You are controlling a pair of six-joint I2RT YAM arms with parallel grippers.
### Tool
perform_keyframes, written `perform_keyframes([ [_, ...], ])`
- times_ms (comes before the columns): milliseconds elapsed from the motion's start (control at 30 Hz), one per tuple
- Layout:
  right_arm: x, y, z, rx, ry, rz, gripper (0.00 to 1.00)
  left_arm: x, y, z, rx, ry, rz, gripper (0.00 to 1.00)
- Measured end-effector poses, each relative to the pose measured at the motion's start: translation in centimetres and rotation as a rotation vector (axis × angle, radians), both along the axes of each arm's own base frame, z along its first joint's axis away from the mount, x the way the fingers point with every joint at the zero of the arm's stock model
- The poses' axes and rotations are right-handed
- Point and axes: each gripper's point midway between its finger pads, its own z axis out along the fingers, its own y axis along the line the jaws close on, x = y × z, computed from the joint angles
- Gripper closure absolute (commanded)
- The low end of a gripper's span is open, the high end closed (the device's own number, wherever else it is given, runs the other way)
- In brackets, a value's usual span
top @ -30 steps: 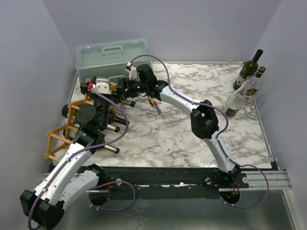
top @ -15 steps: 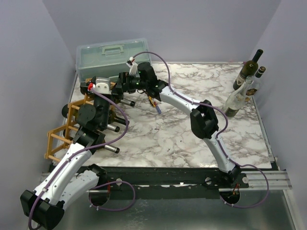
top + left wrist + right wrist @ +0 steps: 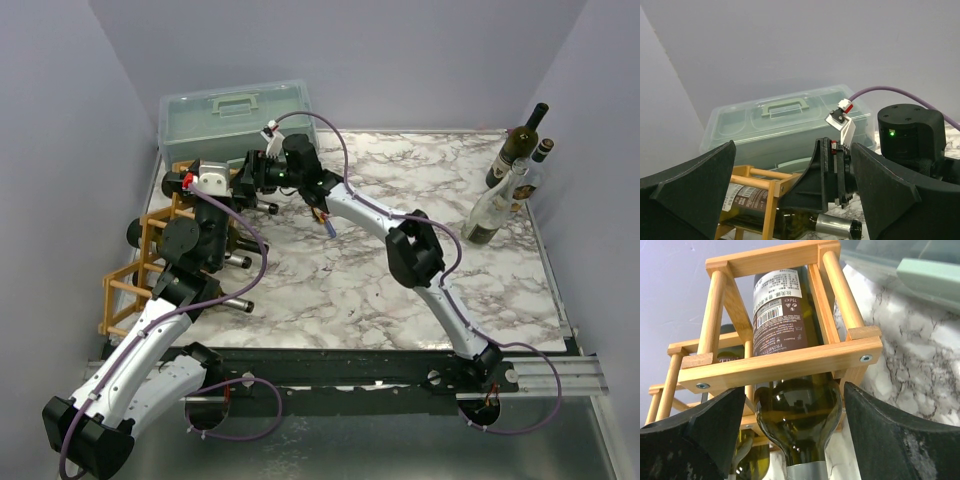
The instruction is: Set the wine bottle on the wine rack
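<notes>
The wine rack, an orange-tan stick lattice, stands at the table's left edge. A dark green wine bottle lies in its upper cell, neck pointing out toward the right. My right gripper straddles the bottle's shoulder just outside the rack frame, jaws open with a thin gap on each side. In the top view that gripper sits by the rack's far end. My left gripper is wide open and holds nothing, above the rack and the bottle. From above, the left gripper is over the rack.
A pale green toolbox stands behind the rack at the back left. Other bottle necks stick out of lower rack cells. Several upright bottles cluster at the back right corner. Marble tabletop lies between them.
My right gripper has shifted a little left toward the rack and its jaws have narrowed around the bottle's shoulder. The left arm has stayed put.
</notes>
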Motion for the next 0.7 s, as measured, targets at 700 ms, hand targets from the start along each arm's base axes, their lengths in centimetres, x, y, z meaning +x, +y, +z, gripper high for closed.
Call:
perform_keyframes([
  [700,1.8,-3.5,3.4,-0.134,-0.102,-0.109,0.08,0.0,0.1,0.0,-0.011,0.001,0.003,0.02],
])
